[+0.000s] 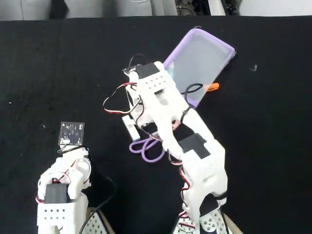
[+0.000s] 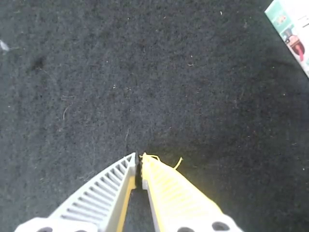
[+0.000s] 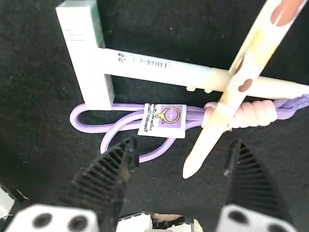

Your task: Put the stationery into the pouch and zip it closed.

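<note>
The right fingers (image 3: 108,169) stand wide apart, the tip of a spotted pen (image 3: 205,145) between them and a purple cord (image 3: 193,116) just ahead. The left fingers (image 2: 166,188) are pressed together. The pouch (image 1: 200,61) lies beyond the right fingers.

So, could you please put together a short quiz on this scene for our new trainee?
1. Fill in: the rim of the pouch is ___ in colour.
2. True or false: the left claw is open.
3. The right claw hangs open above which thing? A the purple lanyard; B the pouch; C a pair of scissors.
Key: 1 purple; 2 false, its fingers are closed together; 3 A.
</note>
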Robot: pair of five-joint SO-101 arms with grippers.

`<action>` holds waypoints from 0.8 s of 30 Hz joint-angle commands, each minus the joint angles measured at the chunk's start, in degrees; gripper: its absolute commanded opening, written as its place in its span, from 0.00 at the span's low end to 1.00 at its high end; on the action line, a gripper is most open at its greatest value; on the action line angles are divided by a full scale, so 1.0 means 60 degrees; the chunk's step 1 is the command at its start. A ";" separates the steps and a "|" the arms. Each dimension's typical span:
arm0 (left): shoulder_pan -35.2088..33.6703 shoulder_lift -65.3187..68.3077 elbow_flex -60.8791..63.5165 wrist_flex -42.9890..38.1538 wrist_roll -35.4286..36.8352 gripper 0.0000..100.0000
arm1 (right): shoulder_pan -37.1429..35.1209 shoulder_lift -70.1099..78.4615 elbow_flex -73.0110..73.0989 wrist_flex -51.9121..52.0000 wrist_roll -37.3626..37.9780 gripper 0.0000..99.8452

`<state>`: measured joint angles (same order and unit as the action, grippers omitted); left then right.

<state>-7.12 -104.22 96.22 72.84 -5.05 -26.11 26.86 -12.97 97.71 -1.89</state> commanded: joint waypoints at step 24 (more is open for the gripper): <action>0.0007 -0.0059 0.0168 0.0044 0.0088 0.03 | -0.1392 -0.0095 -0.0989 0.0147 -0.0864 0.29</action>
<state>-7.12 -104.22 96.22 72.84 -5.05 -33.93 26.86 -16.92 97.71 -6.29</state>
